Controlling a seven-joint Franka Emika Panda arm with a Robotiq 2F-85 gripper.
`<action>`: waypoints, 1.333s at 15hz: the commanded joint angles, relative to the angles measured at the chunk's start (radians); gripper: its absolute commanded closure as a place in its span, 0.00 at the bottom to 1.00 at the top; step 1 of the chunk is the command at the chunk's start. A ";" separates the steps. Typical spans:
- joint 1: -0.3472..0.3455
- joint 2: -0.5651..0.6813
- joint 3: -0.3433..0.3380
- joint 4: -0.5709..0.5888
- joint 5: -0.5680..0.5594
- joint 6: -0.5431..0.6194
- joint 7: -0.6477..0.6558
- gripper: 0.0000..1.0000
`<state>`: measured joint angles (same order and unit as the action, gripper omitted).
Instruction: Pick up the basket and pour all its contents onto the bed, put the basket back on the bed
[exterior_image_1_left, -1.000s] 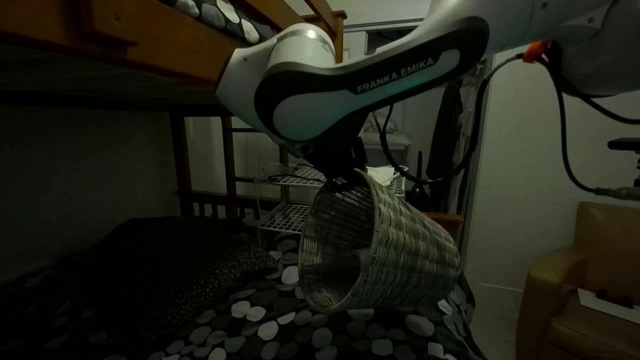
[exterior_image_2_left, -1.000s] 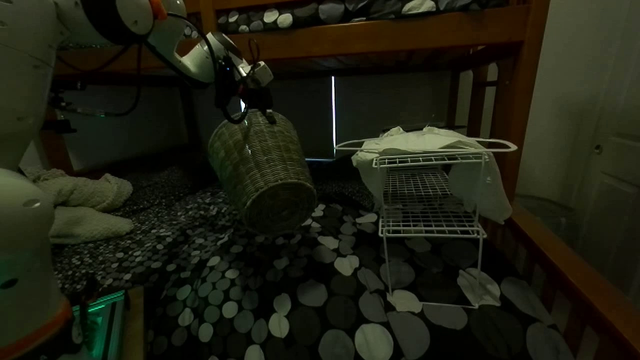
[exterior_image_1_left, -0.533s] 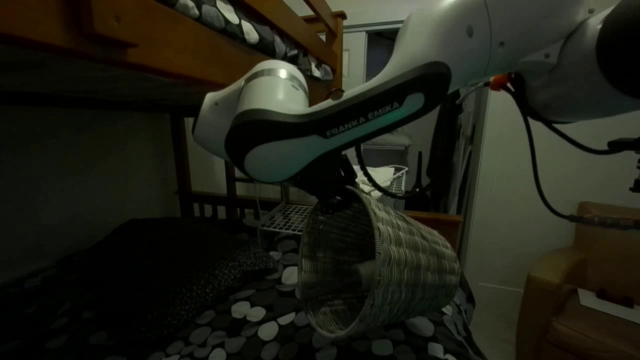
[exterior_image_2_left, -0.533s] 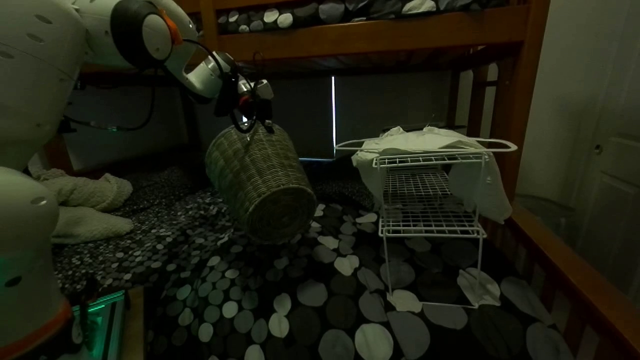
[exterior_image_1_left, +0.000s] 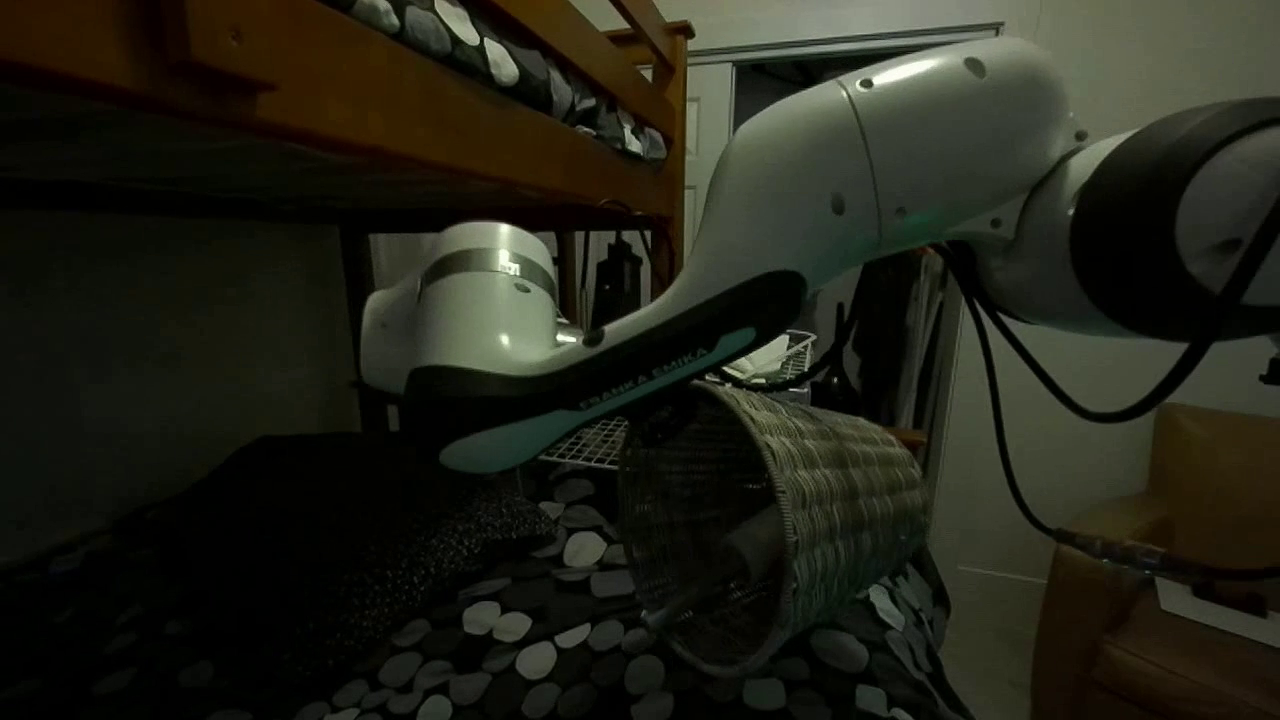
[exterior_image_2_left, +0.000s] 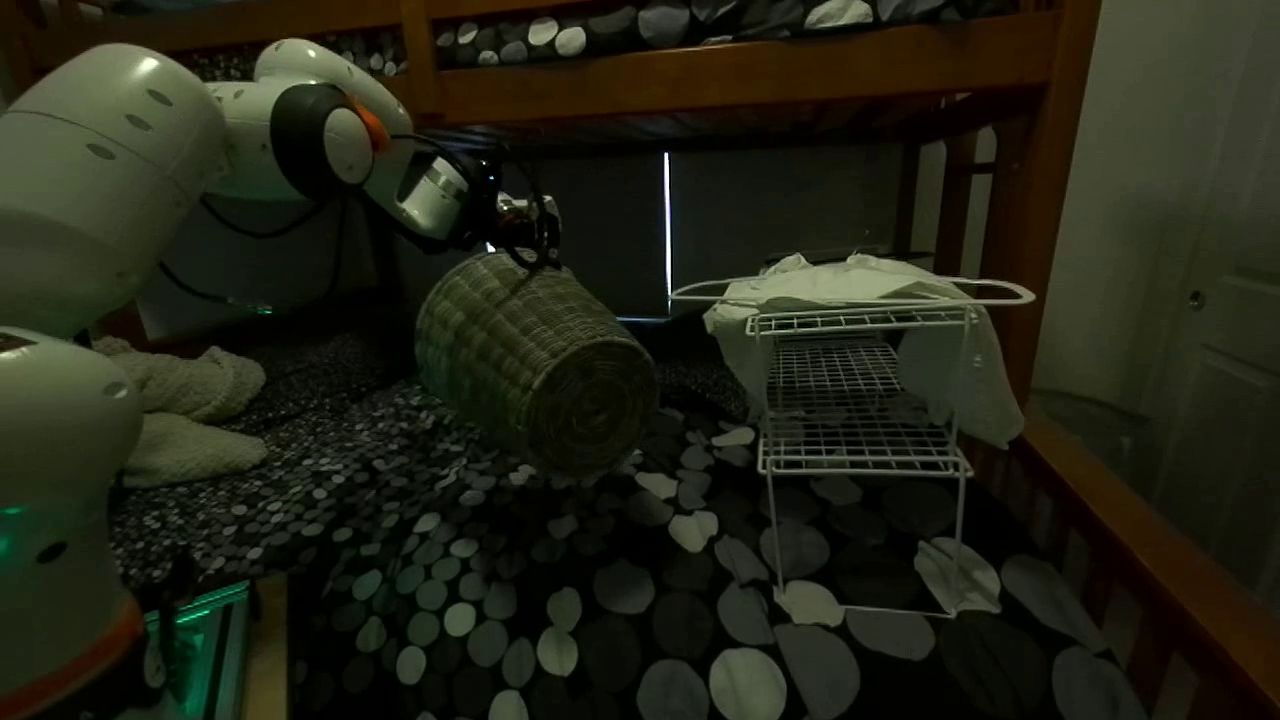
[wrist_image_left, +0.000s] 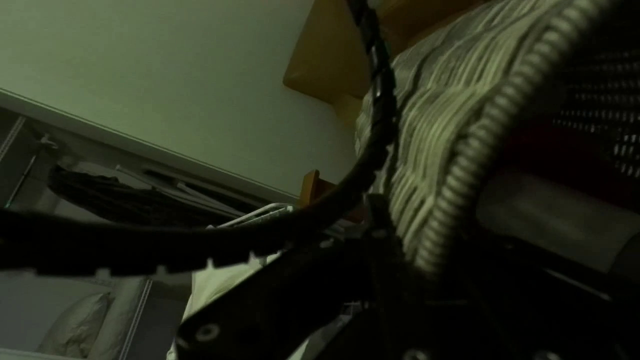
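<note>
The round woven basket (exterior_image_1_left: 850, 500) is tipped on its side above the bed (exterior_image_1_left: 535, 660), its mouth facing the dark pillow. Its base faces the camera in an exterior view (exterior_image_2_left: 540, 370). My gripper (exterior_image_2_left: 530, 255) is shut on the basket's top rim; in the wrist view the fingers (wrist_image_left: 425, 255) straddle the braided rim, one outside and one in the dark inside. In an exterior view the arm hides most of the gripper. A pale object (wrist_image_left: 555, 220) and something dark red (wrist_image_left: 565, 150) lie inside the basket. No spilled contents show on the bed.
A white wire rack (exterior_image_2_left: 865, 465) with white cloths (exterior_image_2_left: 850, 280) stands on the bed. The upper bunk's wooden rail (exterior_image_2_left: 750, 78) is overhead, close to the arm. A dark pillow (exterior_image_1_left: 350, 530), a cream blanket (exterior_image_2_left: 190, 390) and a tan armchair (exterior_image_1_left: 1110, 560) are around.
The arm has come down and its wrist has turned. The basket has lowered slightly and tipped further towards horizontal, its base swinging up and round. The pale object stays inside. The grip is unchanged.
</note>
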<state>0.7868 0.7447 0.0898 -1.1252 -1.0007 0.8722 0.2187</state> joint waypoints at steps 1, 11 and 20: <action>-0.007 0.008 0.006 0.000 0.001 0.004 0.009 0.89; 0.119 0.204 -0.033 0.230 -0.490 -0.046 -0.554 0.97; 0.142 0.329 -0.048 0.316 -0.617 0.145 -0.836 0.89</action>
<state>0.9288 1.0749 0.0407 -0.8079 -1.6199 1.0214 -0.6221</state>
